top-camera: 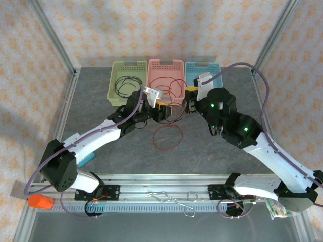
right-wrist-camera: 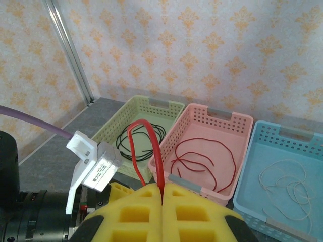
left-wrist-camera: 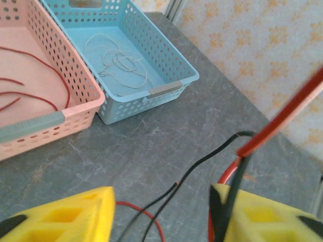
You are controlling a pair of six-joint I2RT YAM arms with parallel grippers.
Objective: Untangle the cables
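Note:
My right gripper (right-wrist-camera: pixel 162 194) is shut on a red cable (right-wrist-camera: pixel 160 151), which rises from between its yellow pads in a tall loop. My left gripper (left-wrist-camera: pixel 161 212) stands open well above the table. A doubled black cable (left-wrist-camera: pixel 202 166) and a thin red strand run between its fingers (left-wrist-camera: pixel 60 217), and the black one brushes the right finger. Both grippers hover just in front of the baskets, left gripper (top-camera: pixel 165 112) and right gripper (top-camera: pixel 191 103) close together. Another red loop (top-camera: pixel 168 136) lies on the table below them.
Three baskets line the back: green basket (top-camera: pixel 113 80) with black cable (top-camera: pixel 128 83), pink basket (top-camera: pixel 165 64) with red cable (top-camera: pixel 174 85), blue basket (left-wrist-camera: pixel 166 55) with pale cable (left-wrist-camera: pixel 121 65). An orange object (top-camera: pixel 40 201) sits at the front left, beside the metal rail (top-camera: pixel 161 191).

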